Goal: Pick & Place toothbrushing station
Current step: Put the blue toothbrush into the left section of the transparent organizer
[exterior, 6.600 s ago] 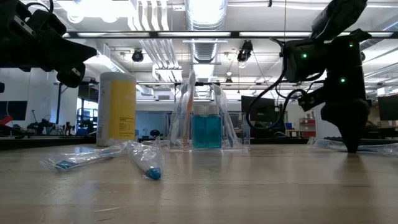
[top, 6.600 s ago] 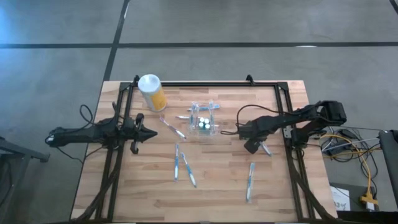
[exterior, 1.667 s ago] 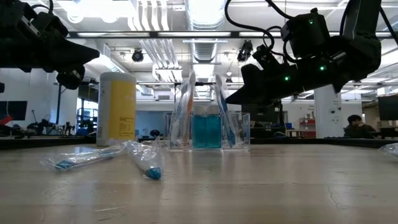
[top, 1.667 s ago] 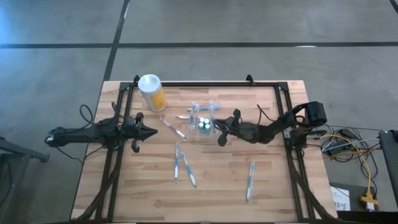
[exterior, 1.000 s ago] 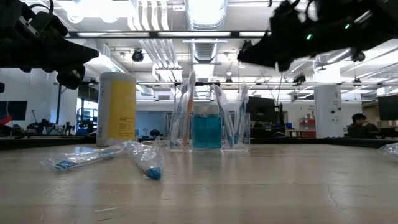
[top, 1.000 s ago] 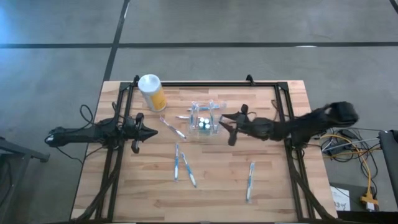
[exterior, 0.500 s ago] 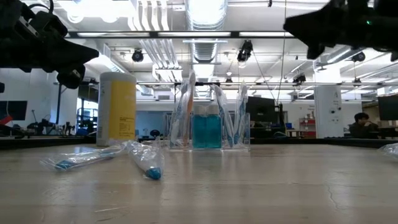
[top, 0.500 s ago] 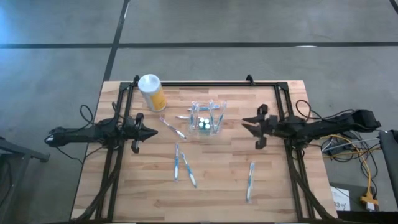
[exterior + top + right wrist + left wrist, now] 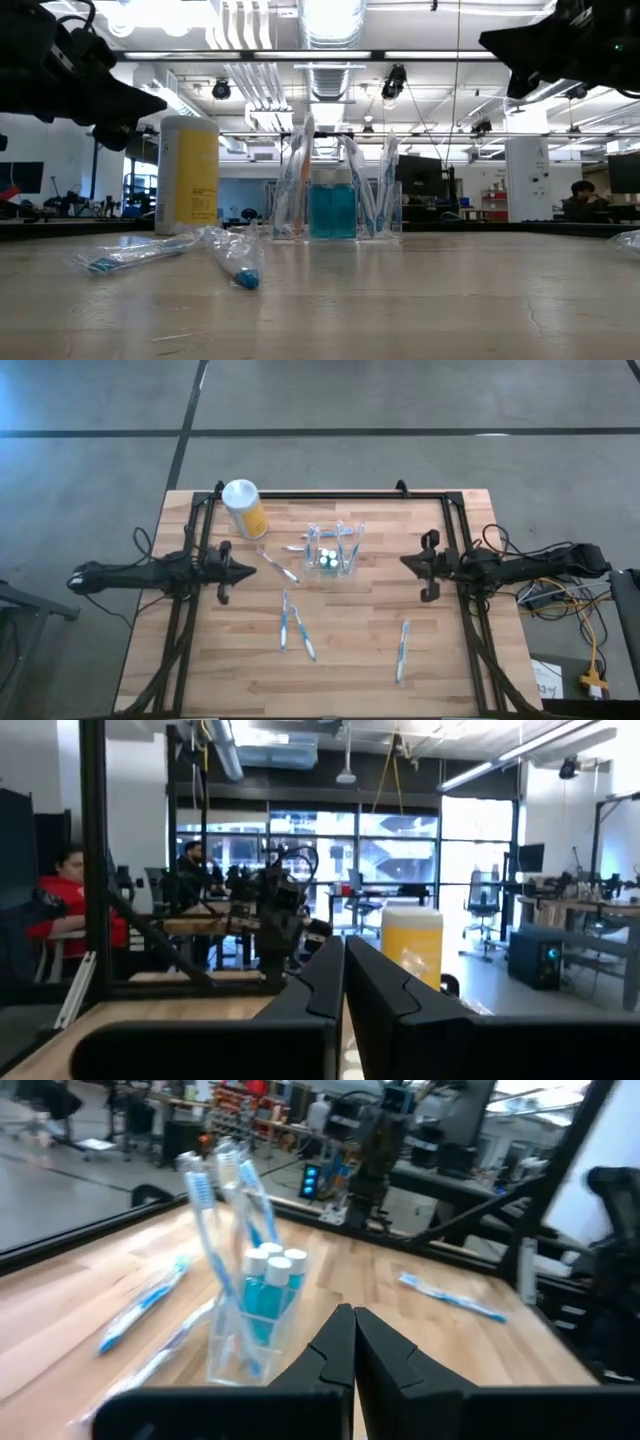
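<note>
Three wrapped toothbrushes (image 9: 297,628) lie low on the surface (image 9: 330,670). Mid-frame, the toothbrushing station (image 9: 332,551) stands upright between the left gripper (image 9: 240,571) and right gripper (image 9: 412,565), both with fingers pressed together, empty. A yellow canister (image 9: 243,508) stands upper left.

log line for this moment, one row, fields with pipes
left gripper: shut, left of the toothbrushing station | right gripper: shut, raised at table's right | toothbrushing station: upright mid-table, toothbrushes inside
</note>
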